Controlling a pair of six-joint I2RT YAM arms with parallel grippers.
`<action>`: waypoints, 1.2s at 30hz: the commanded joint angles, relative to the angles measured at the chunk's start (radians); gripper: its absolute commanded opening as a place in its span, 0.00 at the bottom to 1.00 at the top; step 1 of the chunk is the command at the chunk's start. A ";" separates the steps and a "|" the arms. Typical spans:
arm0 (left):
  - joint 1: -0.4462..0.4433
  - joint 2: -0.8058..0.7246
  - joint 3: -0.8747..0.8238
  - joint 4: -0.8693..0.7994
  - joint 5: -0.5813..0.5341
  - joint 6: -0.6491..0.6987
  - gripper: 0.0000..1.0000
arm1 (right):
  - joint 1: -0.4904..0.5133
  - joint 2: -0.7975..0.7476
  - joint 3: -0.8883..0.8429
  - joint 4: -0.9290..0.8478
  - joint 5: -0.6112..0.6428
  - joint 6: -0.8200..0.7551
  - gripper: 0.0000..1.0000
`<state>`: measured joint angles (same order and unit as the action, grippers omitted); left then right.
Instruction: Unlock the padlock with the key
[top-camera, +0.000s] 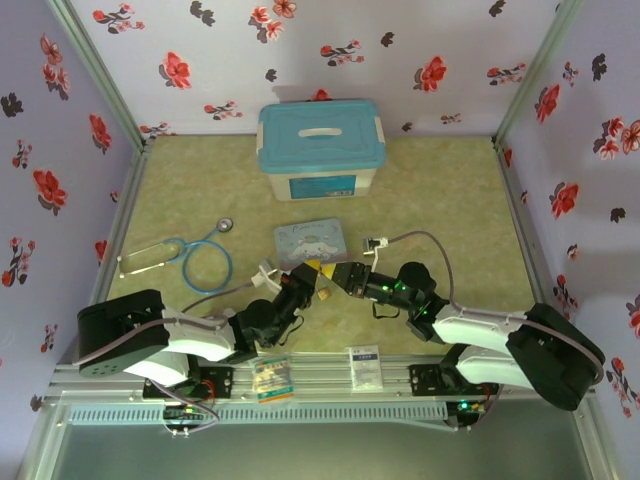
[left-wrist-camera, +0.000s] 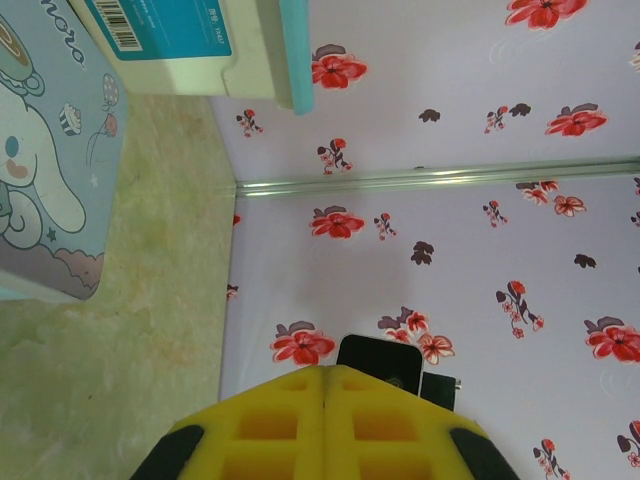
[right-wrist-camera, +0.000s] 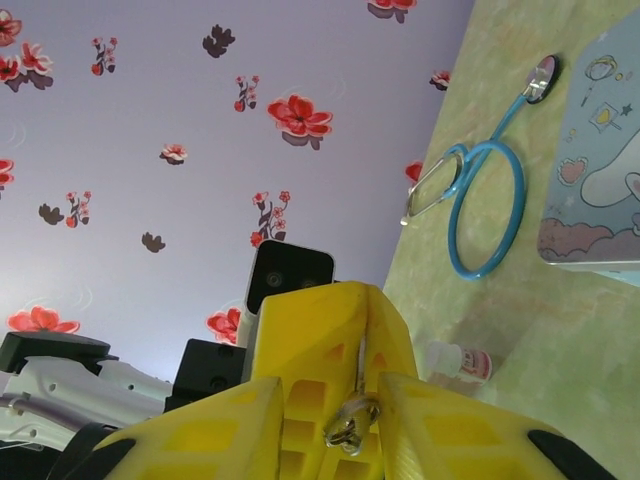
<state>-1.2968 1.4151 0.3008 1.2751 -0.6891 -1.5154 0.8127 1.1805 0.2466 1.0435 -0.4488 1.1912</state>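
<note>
Lettering is scarce: the cartoon tin (left-wrist-camera: 45, 170) shows the tail of a word, "moro", at its top corner in the left wrist view, and the blue-lidded box (left-wrist-camera: 190, 45) behind it carries a label with a barcode whose print is too small to read. The small white bottle (right-wrist-camera: 455, 362) on the table has a red label, also unreadable, as are the two packets (top-camera: 272, 378) on the front rail.

Both arms meet just in front of the tin. The left gripper (top-camera: 308, 275) has its yellow fingers (left-wrist-camera: 280, 420) pressed flat together along one seam; whatever sits at their tips is hidden. The right gripper (right-wrist-camera: 345, 400) is still partly open, closing on the key (right-wrist-camera: 348, 424), a small silvery piece with a looped end, its thin stem running up to the seam of the left fingers just ahead.

The padlock (top-camera: 323, 294) seems to be the brass-coloured speck just below where the fingertips meet in the top view; it is too small to tell more.

A blue stethoscope (top-camera: 195, 255) lies left of the tin
</note>
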 joint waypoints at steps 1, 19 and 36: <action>-0.001 0.012 0.017 0.019 -0.026 -0.003 0.00 | 0.007 0.021 -0.007 0.068 0.014 0.014 0.30; -0.001 0.044 0.040 0.022 -0.028 -0.032 0.00 | 0.007 0.045 -0.028 0.125 0.035 0.031 0.22; 0.001 0.018 0.005 0.022 -0.035 -0.020 0.24 | -0.005 0.060 -0.036 0.125 0.054 0.041 0.00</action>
<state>-1.2968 1.4517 0.3229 1.2736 -0.7002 -1.5429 0.8116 1.2461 0.2081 1.1366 -0.4152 1.2308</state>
